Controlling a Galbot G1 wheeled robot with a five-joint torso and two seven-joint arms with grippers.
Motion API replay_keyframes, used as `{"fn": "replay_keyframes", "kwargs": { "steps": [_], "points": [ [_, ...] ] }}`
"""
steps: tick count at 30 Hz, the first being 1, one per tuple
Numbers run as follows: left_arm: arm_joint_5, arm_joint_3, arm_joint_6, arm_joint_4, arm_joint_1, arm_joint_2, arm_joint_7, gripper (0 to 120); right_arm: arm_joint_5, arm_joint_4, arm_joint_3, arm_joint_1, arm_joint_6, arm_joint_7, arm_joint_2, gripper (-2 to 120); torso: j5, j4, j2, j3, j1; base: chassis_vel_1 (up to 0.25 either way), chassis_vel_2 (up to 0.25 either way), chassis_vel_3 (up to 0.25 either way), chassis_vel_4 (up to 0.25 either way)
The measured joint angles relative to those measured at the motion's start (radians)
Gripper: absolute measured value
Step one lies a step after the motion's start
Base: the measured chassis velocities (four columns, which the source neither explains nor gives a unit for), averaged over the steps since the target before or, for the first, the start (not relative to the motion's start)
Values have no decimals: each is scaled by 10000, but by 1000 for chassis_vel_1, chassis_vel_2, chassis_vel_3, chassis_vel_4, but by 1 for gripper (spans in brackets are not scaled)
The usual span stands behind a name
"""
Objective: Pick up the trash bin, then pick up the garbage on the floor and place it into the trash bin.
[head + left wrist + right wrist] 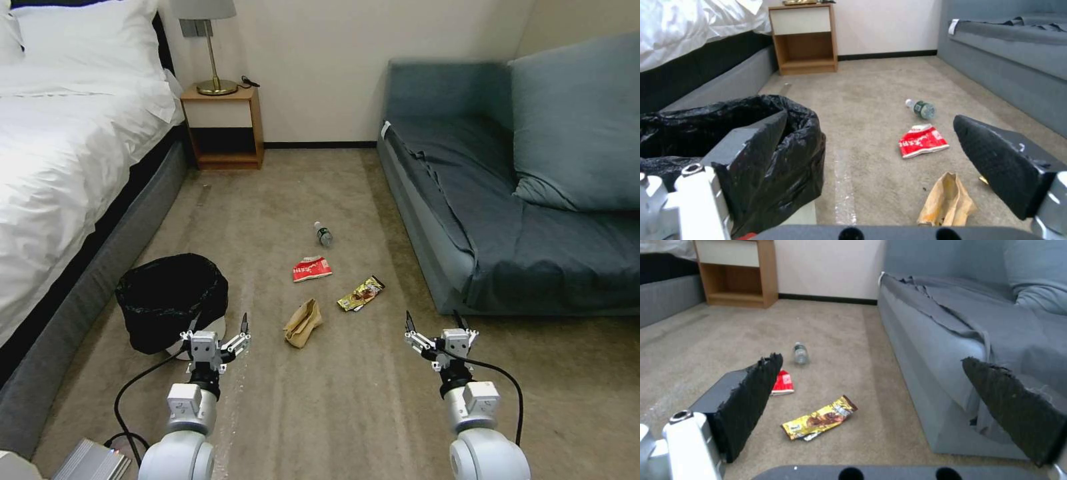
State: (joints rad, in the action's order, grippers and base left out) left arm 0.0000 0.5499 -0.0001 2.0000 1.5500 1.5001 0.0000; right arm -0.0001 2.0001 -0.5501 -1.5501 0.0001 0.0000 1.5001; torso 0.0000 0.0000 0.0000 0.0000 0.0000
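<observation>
- Trash bin: round, white, black bag crinkled over rim; stands on carpet beside bed, robot's left side. Upright, not held.
- Left gripper: low over carpet, just beside the bin's near edge; jaws spread wide, nothing between them. In the left wrist view one finger lies in front of the bag, the other toward the litter.
- Right gripper: low over carpet, near the front corner of the grey sofa; jaws spread wide, empty.
- Tan paper bag: crumpled, on carpet between the two grippers, nearer the left one.
- Red-and-white wrapper: flat on carpet, beyond the paper bag.
- Gold-brown wrapper: on carpet, right of the paper bag, apart from it.
- Clear bottle, green label: on its side, farthest out, toward the nightstand.
</observation>
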Motion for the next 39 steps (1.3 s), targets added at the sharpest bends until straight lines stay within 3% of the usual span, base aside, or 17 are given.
{"fn": "replay_keyframes", "kwargs": {
  "steps": [33, 39],
  "points": [
    [-69, 6, 0, -20, -26, -33, -8, 100, 22, 0, 0, -7, -11, 1, -5, 100, 0, 0, 0, 0, 0, 0, 0, 0, 0],
    [-1872, 232, 200, -969, -654, -929, -332, 100, 1344, 619, -65, -770, -1087, 75, -388, 100, -2, -1, 0, 0, 0, 0, 0, 0, 0]
  ]
}}
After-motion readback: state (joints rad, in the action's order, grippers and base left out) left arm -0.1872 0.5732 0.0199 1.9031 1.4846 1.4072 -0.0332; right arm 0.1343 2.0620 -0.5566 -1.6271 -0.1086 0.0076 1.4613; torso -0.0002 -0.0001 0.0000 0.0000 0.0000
